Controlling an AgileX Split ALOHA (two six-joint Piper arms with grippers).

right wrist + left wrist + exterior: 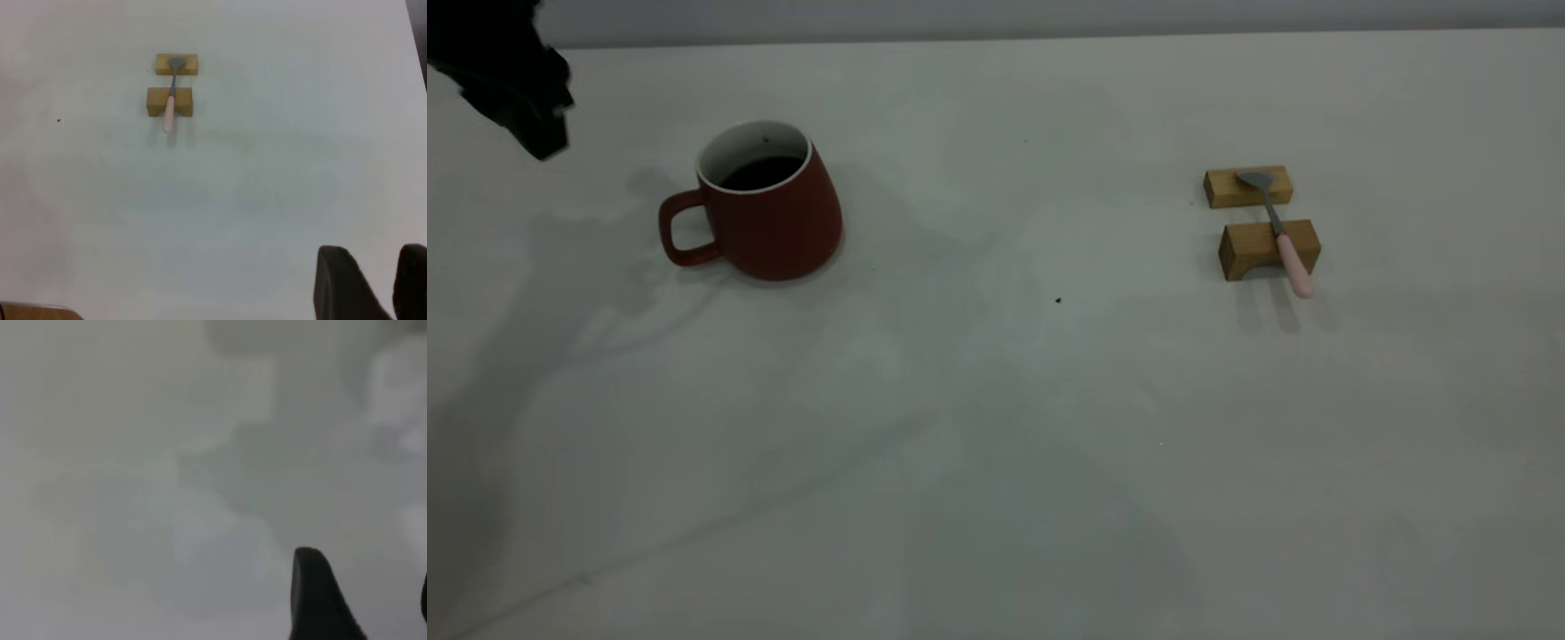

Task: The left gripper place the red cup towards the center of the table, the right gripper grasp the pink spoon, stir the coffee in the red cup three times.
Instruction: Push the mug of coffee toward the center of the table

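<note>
The red cup [760,213] stands on the left part of the table [996,427], its handle turned toward the left edge, with dark coffee [763,172] inside. Up in the far left corner, my left gripper [525,98] hovers apart from the cup; the left wrist view shows only bare table, with the left gripper [370,597] open. The pink spoon [1279,229] lies across two wooden blocks at the right. In the right wrist view the pink spoon [171,100] is far off, and the right gripper [375,267] stands slightly open and holds nothing.
The two wooden blocks [1267,249] sit one behind the other under the spoon. A tiny black speck [1058,300] marks the table's middle. The right wrist view shows a dark table edge [420,33] and a brown corner [33,312].
</note>
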